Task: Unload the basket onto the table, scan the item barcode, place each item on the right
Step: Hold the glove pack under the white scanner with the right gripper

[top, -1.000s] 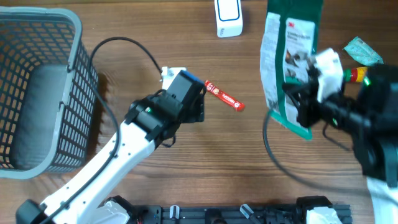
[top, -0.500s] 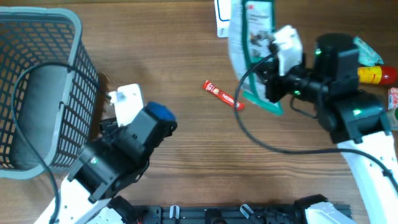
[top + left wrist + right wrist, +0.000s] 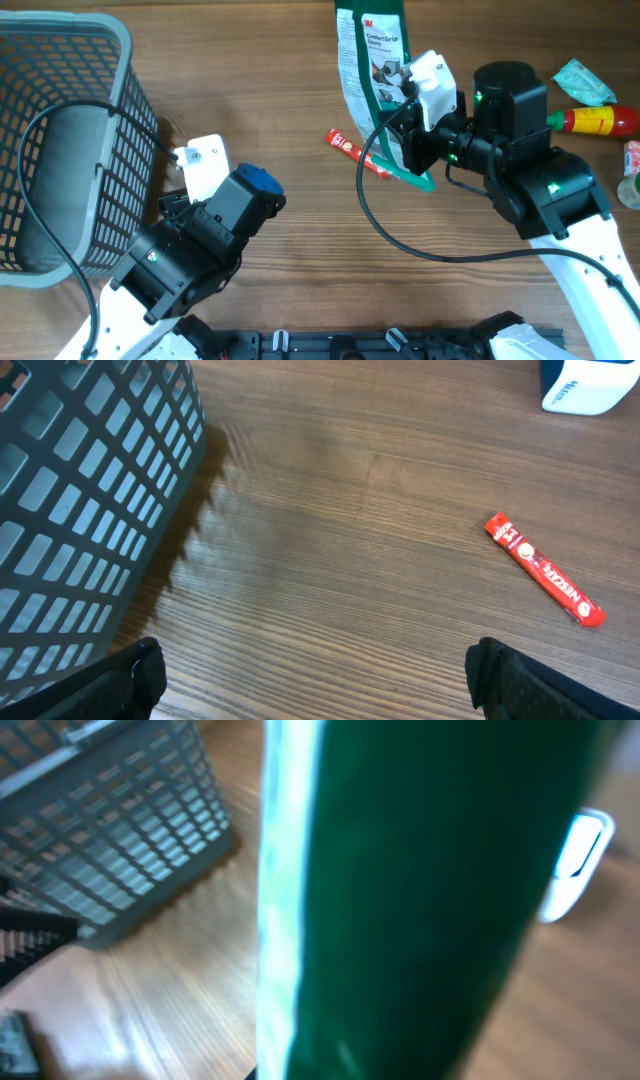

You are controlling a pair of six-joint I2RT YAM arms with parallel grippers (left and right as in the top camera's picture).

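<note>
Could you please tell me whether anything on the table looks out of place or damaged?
Nothing looks spilled or damaged. Only the thin red sachet lies slanted by itself in the middle of the wooden table.

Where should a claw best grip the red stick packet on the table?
Probably at its middle, from straight above, closing across the narrow width: the red stick packet is long and thin and lies flat on the table, so its sides offer little to pinch.

left arm (image 3: 185,260): black housing, blue cap | right arm (image 3: 520,170): black, green lights, white link | cables (image 3: 361,195): black
</note>
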